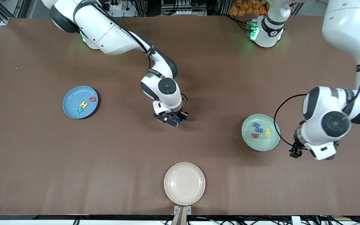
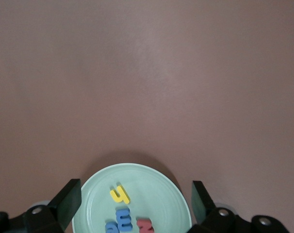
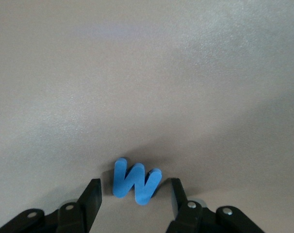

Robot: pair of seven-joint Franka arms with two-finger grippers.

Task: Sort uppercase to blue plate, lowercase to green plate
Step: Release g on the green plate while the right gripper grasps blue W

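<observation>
Blue M (image 3: 136, 183) is straddled, ungripped, by half-open right gripper (image 3: 132, 196) | blue plate (image 1: 70, 107): three capitals | green plate (image 1: 269, 142): lowercase sorted | left gripper (image 2: 136, 204) moves wide open, empty

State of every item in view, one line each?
blue plate: holds red Q, yellow H, teal R.
green plate: holds four lowercase letters.
beige plate: empty.
blue M: on table, between right gripper fingers, not yet pinched.
left gripper: open, beside green plate.
</observation>
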